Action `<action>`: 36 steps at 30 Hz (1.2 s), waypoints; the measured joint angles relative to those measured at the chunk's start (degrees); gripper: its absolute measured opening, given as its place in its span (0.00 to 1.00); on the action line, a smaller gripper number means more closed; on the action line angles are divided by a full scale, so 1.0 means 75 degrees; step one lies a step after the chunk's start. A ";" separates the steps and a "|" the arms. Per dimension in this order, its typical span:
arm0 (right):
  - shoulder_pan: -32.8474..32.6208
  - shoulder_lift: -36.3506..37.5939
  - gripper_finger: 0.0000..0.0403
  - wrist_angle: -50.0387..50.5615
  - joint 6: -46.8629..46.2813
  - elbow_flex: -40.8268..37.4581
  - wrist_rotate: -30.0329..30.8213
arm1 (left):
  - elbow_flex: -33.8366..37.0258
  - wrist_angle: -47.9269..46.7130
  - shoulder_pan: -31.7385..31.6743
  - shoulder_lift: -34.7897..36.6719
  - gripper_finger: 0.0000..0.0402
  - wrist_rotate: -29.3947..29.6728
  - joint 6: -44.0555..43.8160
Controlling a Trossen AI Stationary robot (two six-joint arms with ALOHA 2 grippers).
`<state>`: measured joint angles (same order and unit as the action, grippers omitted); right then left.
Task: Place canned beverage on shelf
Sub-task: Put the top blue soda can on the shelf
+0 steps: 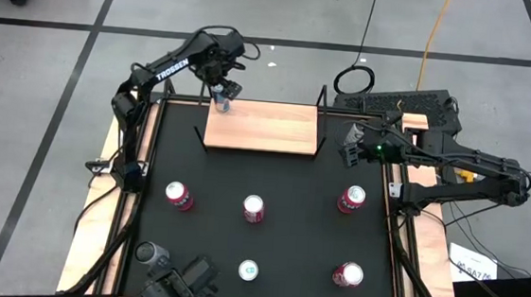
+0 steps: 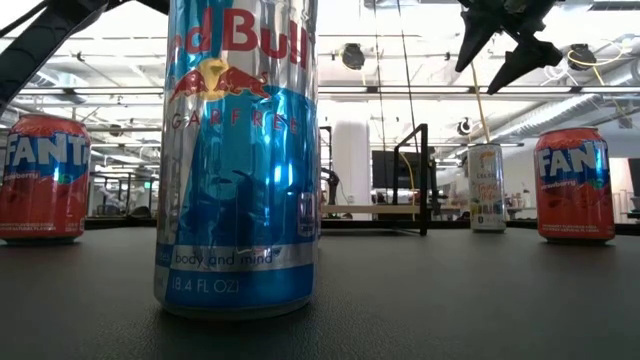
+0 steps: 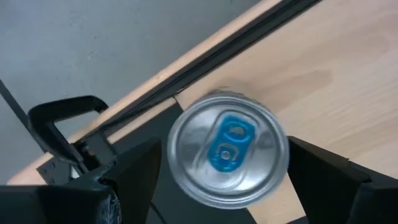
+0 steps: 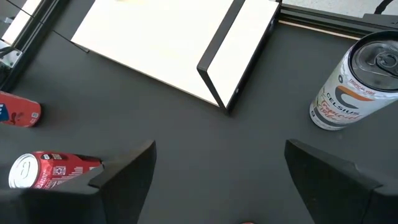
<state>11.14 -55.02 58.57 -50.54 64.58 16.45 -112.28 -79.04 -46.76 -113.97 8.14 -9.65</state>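
- I'm hanging my left gripper [image 3: 227, 171] over the can [image 3: 227, 158] at the left end of the shelf [image 1: 267, 130], up by the back edge of the table [image 1: 272, 182]. My fingers are close around the can, almost touching it on the right side, so I may still be gripping it.
- The can looks like it's standing upright on the light wood, close to the shelf's end and its black wire bracket [image 1: 202, 101].
- The way I see it, the good move is opening my fingers wide, then lifting straight up so neither finger clips the can or tips it off the end.
- My right gripper [image 4: 217, 180] is waiting near the shelf's right end, fingers open and empty.
- A pale can [image 4: 357, 84] is standing just beside that right bracket.
- Four red cans and a blue and silver can [image 1: 249, 271] are sitting on the black top, well apart from the shelf.
- Nothing seems to be blocking my way up.
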 joint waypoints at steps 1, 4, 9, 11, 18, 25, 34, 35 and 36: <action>0.0000 0.0000 0.86 0.0000 0.0000 0.0000 0.0000 | 0.0020 0.0085 0.0002 0.0000 0.79 -0.0028 -0.0004; 0.0000 0.0000 0.86 0.0000 0.0005 0.0000 0.0001 | 0.0022 0.0266 -0.0007 -0.0006 0.79 -0.0058 0.0007; 0.0000 0.0000 0.86 0.0000 0.0012 0.0000 0.0000 | 0.0022 0.0276 -0.0007 -0.0006 0.79 -0.0097 0.0311; 0.0000 0.0000 0.86 0.0000 0.0015 0.0000 0.0000 | 0.0022 0.0275 -0.0007 -0.0006 0.79 -0.0181 0.0517; 0.0000 0.0000 0.86 0.0000 0.0006 0.0000 0.0003 | 0.0022 0.0270 -0.0007 -0.0006 0.79 -0.0256 0.1196; 0.0000 0.0000 0.86 0.0000 -0.0094 0.0000 0.0003 | 0.0022 0.0259 -0.0016 -0.0005 0.72 -0.0251 0.1155; 0.0000 0.0000 0.86 0.0000 -0.0112 0.0000 0.0020 | 0.0019 0.0276 -0.0018 -0.0003 0.58 -0.0232 0.1489; 0.0000 0.0000 0.86 0.0000 -0.0113 0.0000 0.0020 | 0.0019 0.0282 -0.0018 -0.0003 0.58 -0.0233 0.1633; 0.0000 0.0000 0.86 0.0000 -0.0113 0.0000 0.0023 | 0.0019 0.0292 -0.0014 -0.0003 0.58 -0.0233 0.1799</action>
<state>11.14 -55.02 58.57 -51.39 64.58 16.62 -112.14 -76.85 -46.86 -113.99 6.39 3.84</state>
